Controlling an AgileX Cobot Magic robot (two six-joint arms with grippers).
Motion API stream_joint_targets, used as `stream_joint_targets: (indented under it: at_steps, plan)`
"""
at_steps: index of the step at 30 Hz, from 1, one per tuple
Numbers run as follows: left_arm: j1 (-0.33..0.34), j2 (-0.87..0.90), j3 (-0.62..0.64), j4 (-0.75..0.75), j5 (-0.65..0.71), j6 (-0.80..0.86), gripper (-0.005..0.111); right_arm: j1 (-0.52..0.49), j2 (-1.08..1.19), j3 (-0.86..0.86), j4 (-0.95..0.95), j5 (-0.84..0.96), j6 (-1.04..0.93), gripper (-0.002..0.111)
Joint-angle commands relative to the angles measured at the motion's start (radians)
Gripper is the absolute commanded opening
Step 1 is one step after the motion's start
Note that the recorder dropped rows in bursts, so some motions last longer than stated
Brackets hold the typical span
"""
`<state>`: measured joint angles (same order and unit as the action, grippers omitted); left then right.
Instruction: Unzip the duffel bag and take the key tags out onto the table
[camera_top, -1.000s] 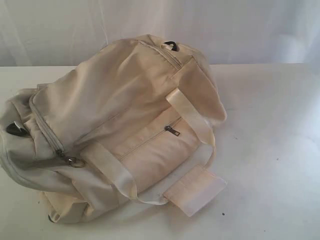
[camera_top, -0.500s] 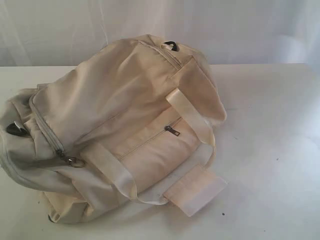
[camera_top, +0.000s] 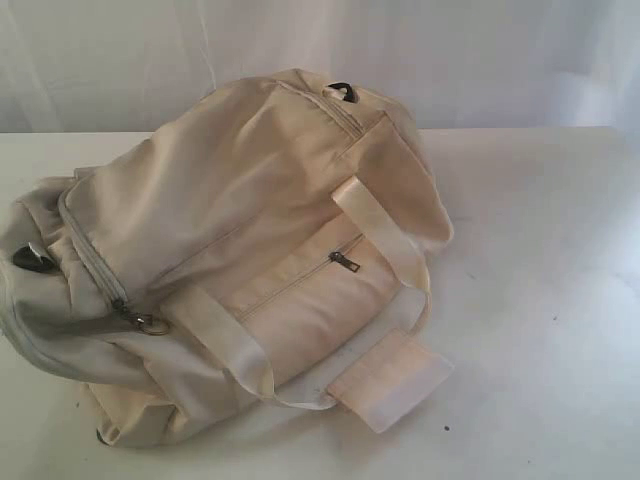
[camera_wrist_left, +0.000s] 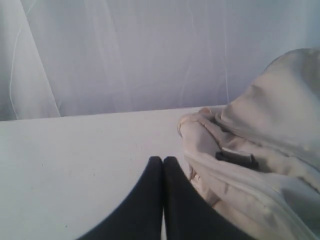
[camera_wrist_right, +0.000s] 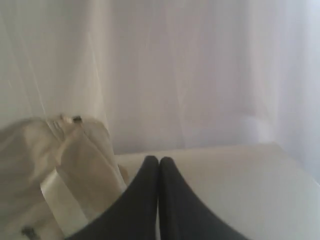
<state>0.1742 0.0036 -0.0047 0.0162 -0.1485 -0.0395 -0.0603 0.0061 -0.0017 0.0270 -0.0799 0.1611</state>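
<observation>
Cream duffel bag (camera_top: 230, 200) lies slumped on its side, left-centre on white table (camera_top: 540, 290). Main zipper (camera_top: 95, 265) and front pocket zipper (camera_top: 300, 280) both closed. Pale webbing handle (camera_top: 385, 235) drapes to the near right. Black strap ring (camera_top: 340, 90) at far end.

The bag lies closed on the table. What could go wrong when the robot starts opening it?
The large cream fabric duffel bag has several zips, including the ringed grey zip pull and the small front-pocket pull; opening the wrong one could waste time.
The bag lies loose on the white table, so a pull may drag it, not unzip it.
</observation>
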Motion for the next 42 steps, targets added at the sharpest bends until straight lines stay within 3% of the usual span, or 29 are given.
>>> stream_joint_targets:
  at_steps: [1, 3, 7, 10, 13, 17, 19, 20, 23, 25, 28, 33, 35, 36, 40, 42]
  plan:
    - [-0.006, -0.004, 0.005, -0.007, -0.153, -0.055, 0.0, 0.002, -0.006, 0.002, 0.007, -0.216, 0.075, 0.0]
    - [-0.006, -0.004, 0.005, -0.007, -0.234, -0.123, 0.0, 0.002, -0.006, 0.002, 0.007, -0.264, 0.075, 0.0]
    - [-0.006, -0.004, 0.005, -0.007, -0.553, -0.347, 0.0, 0.002, -0.006, 0.002, 0.007, -0.288, 0.075, 0.0]
    - [-0.006, -0.004, -0.014, -0.007, -0.594, -0.349, 0.0, 0.002, -0.006, 0.002, 0.007, -0.218, 0.077, 0.0]
    - [-0.006, 0.006, -0.172, -0.007, -0.411, -0.262, 0.0, 0.002, -0.006, -0.003, 0.007, -0.228, 0.162, 0.0]
    - [-0.006, 0.127, -0.407, -0.007, 0.073, -0.024, 0.0, 0.002, 0.04, -0.166, 0.007, 0.127, 0.157, 0.0]
    - [-0.012, 0.244, -0.479, -0.007, 0.317, 0.053, 0.0, 0.002, 0.194, -0.277, 0.007, 0.236, 0.145, 0.0]
    - [-0.023, 0.275, -0.493, -0.007, 0.375, 0.062, 0.0, 0.002, 0.251, -0.313, 0.007, 0.266, 0.122, 0.0]
    - [-0.107, 0.418, -0.558, -0.093, 0.67, 0.193, 0.0, 0.002, 0.559, -0.521, 0.06, 0.484, -0.128, 0.0]
    - [-0.163, 0.485, -0.6, -0.23, 0.814, 0.366, 0.0, 0.033, 0.764, -0.655, 0.257, 0.57, -0.358, 0.0]
    - [-0.209, 0.527, -0.608, -0.408, 0.869, 0.515, 0.0, 0.099, 1.075, -0.899, 0.481, 0.613, -0.703, 0.0]
    - [-0.211, 0.527, -0.608, -0.438, 0.877, 0.517, 0.0, 0.13, 1.454, -1.281, 0.461, 0.748, -0.706, 0.001]
    - [-0.211, 0.527, -0.608, -0.442, 0.876, 0.517, 0.0, 0.13, 1.596, -1.435, 0.44, 0.815, -0.706, 0.01]
    - [-0.211, 0.527, -0.608, -0.449, 0.876, 0.517, 0.0, 0.13, 1.68, -1.527, 0.418, 0.833, -0.708, 0.024]
    - [-0.211, 0.527, -0.603, -0.468, 0.877, 0.517, 0.0, 0.137, 1.801, -1.638, 0.404, 0.8, -0.848, 0.059]
    - [-0.211, 0.527, -0.593, -0.488, 0.877, 0.517, 0.0, 0.151, 1.845, -1.662, 0.404, 0.746, -0.932, 0.069]
